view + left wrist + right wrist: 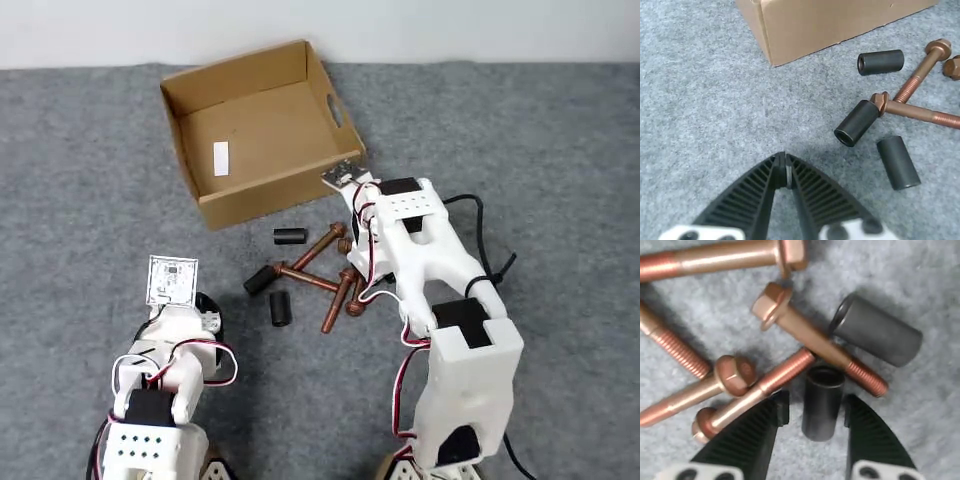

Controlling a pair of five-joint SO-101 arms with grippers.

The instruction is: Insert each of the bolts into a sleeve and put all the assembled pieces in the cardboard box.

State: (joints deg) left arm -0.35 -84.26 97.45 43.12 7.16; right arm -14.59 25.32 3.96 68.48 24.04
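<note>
Several copper bolts [330, 285] and five black sleeves [281, 307] lie scattered on the grey carpet in front of the cardboard box [200, 85]. In the right wrist view my right gripper [816, 398] stands open astride a black sleeve [822, 402], one finger close on each side. A second sleeve [875, 336] and several bolts [820, 345] lie just beyond it. My left gripper [785, 167] is shut and holds nothing, low over bare carpet. It is short of three sleeves [857, 122] and two crossed bolts [920, 112]. The right arm [400, 225] covers its own gripper from above.
The box [840, 25] stands open-topped with a white label [221, 158] on its floor and a hand slot in its right wall. Grey carpet [90, 200] spreads bare to the left and right of the parts pile. A wall runs along the far edge.
</note>
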